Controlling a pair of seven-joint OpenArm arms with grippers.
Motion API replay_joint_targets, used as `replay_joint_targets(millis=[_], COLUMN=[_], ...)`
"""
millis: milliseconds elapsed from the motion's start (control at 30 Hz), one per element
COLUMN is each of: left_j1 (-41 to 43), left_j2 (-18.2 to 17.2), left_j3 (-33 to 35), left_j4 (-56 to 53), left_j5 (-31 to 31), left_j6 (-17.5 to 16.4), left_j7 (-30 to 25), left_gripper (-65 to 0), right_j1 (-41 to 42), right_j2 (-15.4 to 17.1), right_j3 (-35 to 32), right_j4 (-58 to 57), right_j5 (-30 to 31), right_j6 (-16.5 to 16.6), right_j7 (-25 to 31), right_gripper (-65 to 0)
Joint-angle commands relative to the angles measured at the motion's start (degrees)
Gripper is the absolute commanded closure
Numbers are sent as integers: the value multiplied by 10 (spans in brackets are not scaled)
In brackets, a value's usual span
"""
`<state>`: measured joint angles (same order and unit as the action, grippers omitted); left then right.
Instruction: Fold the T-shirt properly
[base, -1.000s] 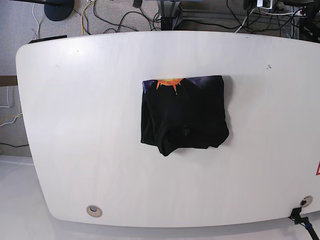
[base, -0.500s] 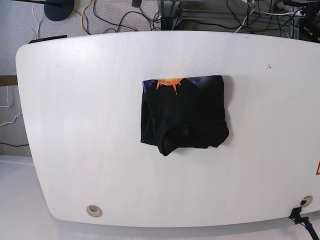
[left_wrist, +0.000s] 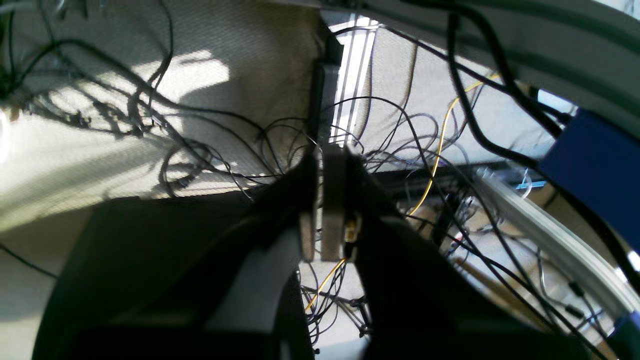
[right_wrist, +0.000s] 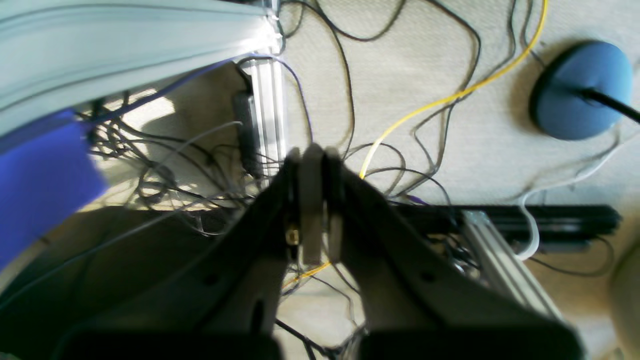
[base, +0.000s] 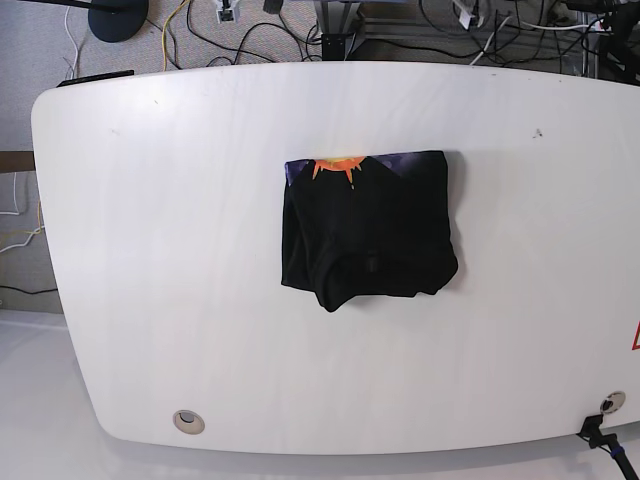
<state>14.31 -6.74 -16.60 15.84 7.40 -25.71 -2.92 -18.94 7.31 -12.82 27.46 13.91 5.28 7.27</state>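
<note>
The black T-shirt (base: 368, 232) lies folded into a compact bundle near the middle of the white table (base: 180, 250), with an orange-and-purple strip of its print showing along its far edge. The tips of both grippers show at the top edge of the base view. My left gripper (left_wrist: 322, 210) is shut and empty, hanging off the table above the cabled floor. My right gripper (right_wrist: 314, 210) is also shut and empty, above the floor beyond the table.
Cables (base: 250, 35) and a dark round stand base (base: 118, 18) lie on the floor behind the table. A round grommet (base: 188, 421) sits near the table's front left, another (base: 611, 402) at the front right. A blue stand base (right_wrist: 580, 97) shows in the right wrist view.
The T-shirt has not moved. Only my two gripper tips at the top edge of the base view have moved.
</note>
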Motion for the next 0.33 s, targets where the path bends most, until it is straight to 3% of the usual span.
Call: replay_joint_targets(millis=[0,67,200,300], left_j1=[-8,-34,-61,-68], left_j2=[2,3,4,6], left_j3=[-1,-1,-1,-1], left_j4=[-19,-51,-82,-84], left_j5=[21,29,31,31], left_j6=[-6,6,107,110], left_j7=[1,1,1,1], left_gripper=[0,0,-80,-80], right_j1=[12,41,73,76], right_j2=[-1,-2,-2,-3], right_j3=[0,0,0,0], right_j4=[-25,-65,-96,-97], right_j5=[2,2,2,2], right_j6=[1,1,1,1], right_j7=[2,2,2,2], right_gripper=[0,0,0,0])
